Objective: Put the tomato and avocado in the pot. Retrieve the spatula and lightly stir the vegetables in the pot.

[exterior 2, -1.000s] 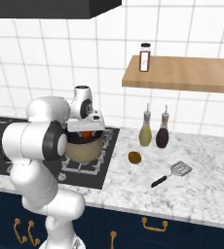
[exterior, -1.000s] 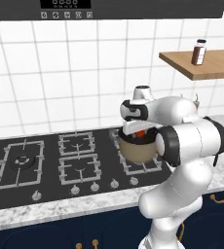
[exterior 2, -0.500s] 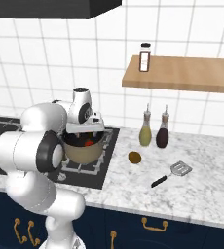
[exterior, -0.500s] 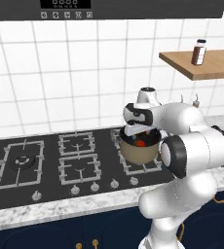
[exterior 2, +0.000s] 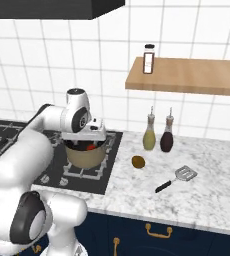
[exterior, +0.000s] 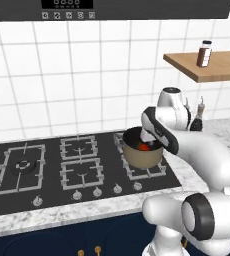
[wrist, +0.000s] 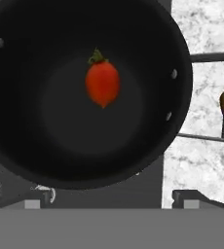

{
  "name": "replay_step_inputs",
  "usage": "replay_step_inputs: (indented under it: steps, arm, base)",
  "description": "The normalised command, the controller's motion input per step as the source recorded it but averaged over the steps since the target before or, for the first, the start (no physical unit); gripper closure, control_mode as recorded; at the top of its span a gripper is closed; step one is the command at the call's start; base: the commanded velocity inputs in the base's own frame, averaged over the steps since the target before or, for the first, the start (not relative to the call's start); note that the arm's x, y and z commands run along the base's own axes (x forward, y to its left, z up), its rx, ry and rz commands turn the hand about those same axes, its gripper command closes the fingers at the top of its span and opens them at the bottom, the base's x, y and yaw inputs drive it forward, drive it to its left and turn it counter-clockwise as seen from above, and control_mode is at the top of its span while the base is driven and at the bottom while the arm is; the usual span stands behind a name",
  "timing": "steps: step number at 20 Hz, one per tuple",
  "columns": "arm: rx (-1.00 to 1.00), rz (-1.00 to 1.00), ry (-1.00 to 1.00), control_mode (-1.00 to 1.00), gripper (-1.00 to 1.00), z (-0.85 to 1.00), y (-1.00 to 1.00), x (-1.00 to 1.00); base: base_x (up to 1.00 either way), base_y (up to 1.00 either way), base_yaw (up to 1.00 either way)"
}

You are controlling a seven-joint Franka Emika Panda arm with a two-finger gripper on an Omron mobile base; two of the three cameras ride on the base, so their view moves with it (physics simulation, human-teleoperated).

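The beige pot (exterior: 142, 157) (exterior 2: 84, 156) stands on the stove's right front burner. The red tomato (wrist: 102, 82) (exterior: 144, 146) (exterior 2: 90, 147) lies loose on the black bottom of the pot (wrist: 46, 146). My gripper (exterior 2: 89, 141) (exterior: 148, 140) hangs just above the pot's mouth, pointing down, open, with nothing between its fingers. The olive avocado (exterior 2: 138, 161) rests on the marble counter to the right of the stove, apart from the gripper. A spatula (exterior 2: 177, 178) with a black handle lies further right on the counter.
Two bottles (exterior 2: 158, 134) stand by the wall behind the avocado. A wooden shelf (exterior 2: 187, 75) with a spice jar (exterior 2: 148, 58) hangs above the counter. The black stove (exterior: 47, 170) has other burners to the pot's left.
The tomato has left my gripper and now lies on the pot's bottom. The hand has lowered and shifted over the pot's mouth and the fingers have opened.
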Motion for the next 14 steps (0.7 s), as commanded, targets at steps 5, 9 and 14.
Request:
replay_step_inputs:
  steps: [5,9,14]
  arm:
    - [0.03,-0.02,0.00,-1.00,-1.00,-0.04,-0.61,-0.75]
    - [0.00,0.00,0.00,-1.00,-1.00,-0.22,-0.64,-0.11]
    - [0.02,0.06,0.01,-1.00,-1.00,-0.21,-0.69,0.00]
  base:
    - [0.00,0.00,0.00]
    - [0.00,0.00,0.00]
    - [0.00,0.00,0.00]
